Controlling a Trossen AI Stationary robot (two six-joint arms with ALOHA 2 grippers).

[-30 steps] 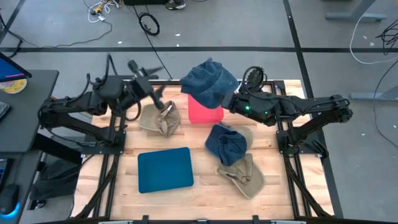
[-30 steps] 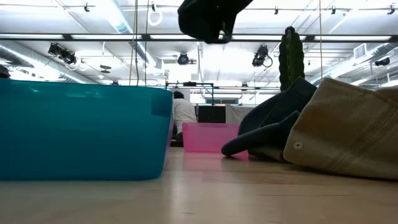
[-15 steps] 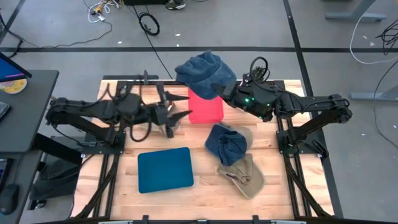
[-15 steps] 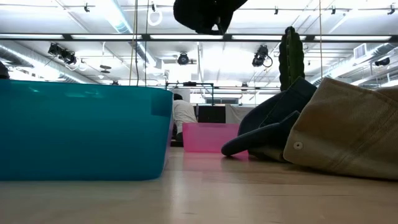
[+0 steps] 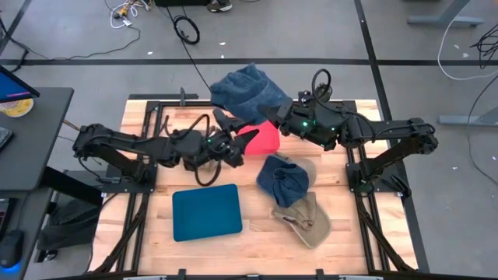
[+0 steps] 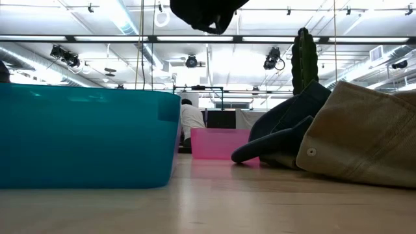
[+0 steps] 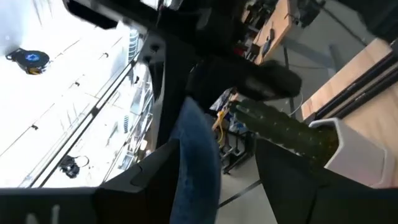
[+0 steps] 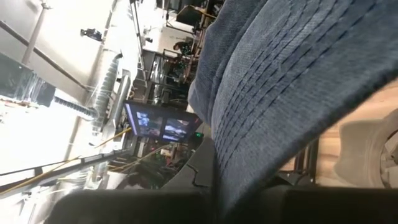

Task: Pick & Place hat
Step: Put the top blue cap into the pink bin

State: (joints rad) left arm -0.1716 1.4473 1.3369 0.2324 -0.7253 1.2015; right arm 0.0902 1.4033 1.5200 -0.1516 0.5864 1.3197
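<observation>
Above the far middle of the table, the right gripper (image 5: 274,117) is clamped shut on a fold of the soft blue denim hat (image 5: 243,92), which hangs in the air over the far edge of the pink plastic bin (image 5: 265,138). This looks like the carry stage of the task: the hat is lifted but not yet set down (which container is meant for it cannot be told). The next move probably calls for closing the left gripper on the hat's near edge. The right arm reaches in from the right side, stretched nearly level. The left gripper (image 5: 236,137), its fingers spread and empty, points toward the hat from just beside the pink bin. A teal plastic bin (image 5: 206,211) sits nearer the front edge.
</observation>
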